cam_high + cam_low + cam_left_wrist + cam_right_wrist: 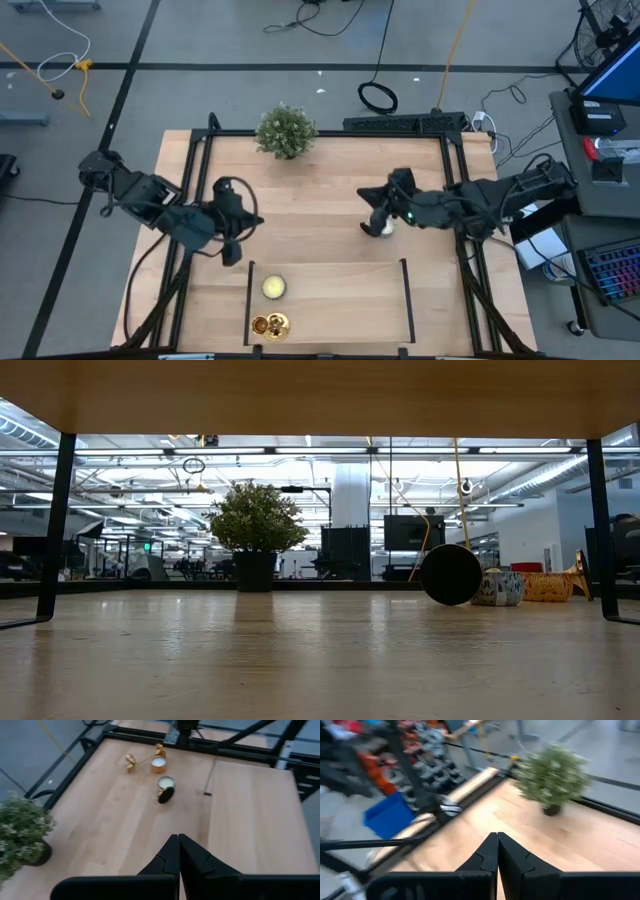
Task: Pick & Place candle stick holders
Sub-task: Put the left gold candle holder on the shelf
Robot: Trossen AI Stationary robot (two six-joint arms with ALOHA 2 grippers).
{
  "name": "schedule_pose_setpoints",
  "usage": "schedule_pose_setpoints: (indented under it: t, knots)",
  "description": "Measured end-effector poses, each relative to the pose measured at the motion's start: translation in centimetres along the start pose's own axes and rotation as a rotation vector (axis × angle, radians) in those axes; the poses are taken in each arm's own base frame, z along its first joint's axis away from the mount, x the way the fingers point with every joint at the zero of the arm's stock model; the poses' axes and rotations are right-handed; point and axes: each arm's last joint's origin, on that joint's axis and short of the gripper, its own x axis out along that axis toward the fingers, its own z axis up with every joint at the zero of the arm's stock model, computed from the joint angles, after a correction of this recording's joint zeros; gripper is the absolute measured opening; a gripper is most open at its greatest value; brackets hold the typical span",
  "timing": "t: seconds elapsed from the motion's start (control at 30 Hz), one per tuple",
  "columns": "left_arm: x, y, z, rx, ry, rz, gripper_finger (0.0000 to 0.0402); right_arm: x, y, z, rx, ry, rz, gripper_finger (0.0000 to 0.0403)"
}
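Gold candle stick holders (270,325) lie near the table's front edge, inside a black outlined rectangle (407,300), with a yellow round candle (274,288) just beyond them. In the left wrist view a gold holder (141,759) lies on its side beside two candle cups (158,764) (165,782). In the low view gold pieces (560,582) rest on the table at the right. My left gripper (240,228) (178,840) is shut and empty, above the table's left middle. My right gripper (376,218) (497,840) is shut and empty, above a small pale thing (386,229) at the right middle.
A bushy green potted plant (286,131) stands at the table's far edge, left of centre; it also shows in the low view (255,535). A black disc (450,575) and a patterned cup (497,588) stand at the right in the low view. A black frame rims the table.
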Motion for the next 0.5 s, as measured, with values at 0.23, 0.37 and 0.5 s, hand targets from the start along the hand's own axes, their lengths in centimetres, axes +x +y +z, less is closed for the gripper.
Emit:
schedule_pose_setpoints:
  t: [0.23,0.37,0.5]
  knots:
    - [1.3,2.1,1.0,-0.064,0.027,0.042,0.0,2.3,-3.9,0.9,0.043,0.178,-0.114,0.0]
    - [1.9,3.1,1.4,-0.105,0.051,0.041,0.0,3.3,-5.9,1.6,0.091,0.263,-0.136,0.0]
    - [2.2,3.9,1.7,-0.127,0.047,0.07,0.0,3.9,-7.6,2.1,0.14,0.323,-0.172,0.0]
